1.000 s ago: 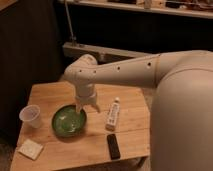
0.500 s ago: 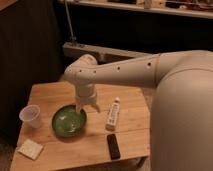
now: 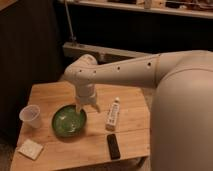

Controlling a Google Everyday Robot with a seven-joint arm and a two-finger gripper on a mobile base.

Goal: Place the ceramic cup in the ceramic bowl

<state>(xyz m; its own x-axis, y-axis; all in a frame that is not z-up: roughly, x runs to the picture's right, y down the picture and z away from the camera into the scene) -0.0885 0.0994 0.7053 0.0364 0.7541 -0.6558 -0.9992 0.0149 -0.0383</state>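
Observation:
The ceramic cup [image 3: 30, 116] stands upright near the left edge of the wooden table [image 3: 127, 142], a whitish tapered tumbler. The green ceramic bowl [image 3: 68, 121] sits just right of it, empty. My gripper [image 3: 86, 107] hangs from the white arm over the bowl's far right rim, fingers pointing down, well to the right of the cup. Nothing shows between the fingers.
A white printed tube [image 3: 113, 114] lies right of the bowl. A black flat device [image 3: 113, 146] lies near the front edge. A pale square tile [image 3: 30, 149] sits at the front left corner. My large white arm body fills the right side.

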